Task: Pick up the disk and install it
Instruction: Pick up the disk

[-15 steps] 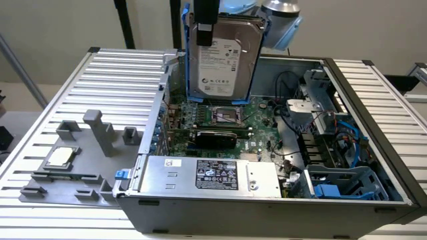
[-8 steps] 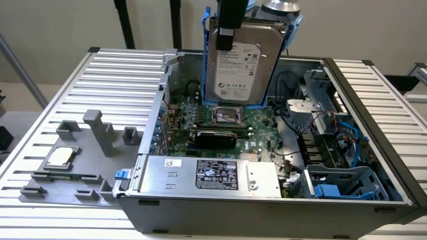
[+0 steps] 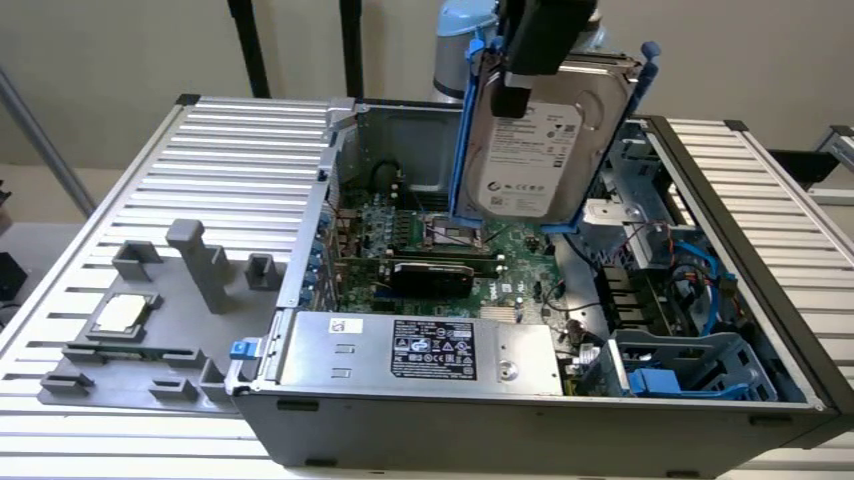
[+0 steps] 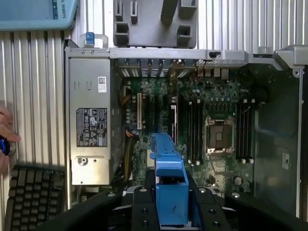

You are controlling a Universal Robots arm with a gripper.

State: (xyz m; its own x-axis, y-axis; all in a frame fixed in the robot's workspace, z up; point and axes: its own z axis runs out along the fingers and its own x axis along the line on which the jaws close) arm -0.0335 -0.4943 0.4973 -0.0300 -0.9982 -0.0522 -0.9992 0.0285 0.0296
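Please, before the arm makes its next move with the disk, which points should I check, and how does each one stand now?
1. Grip: the claw is shut on the disk, which hangs upright: ok.
2. Blue carrier rails sit on both sides of the disk: ok.
3. The disk hangs clear above the motherboard: ok.
4. Blue drive cage free inside: cannot tell.
5. The person's hand is outside the computer case, beside a keyboard: ok.
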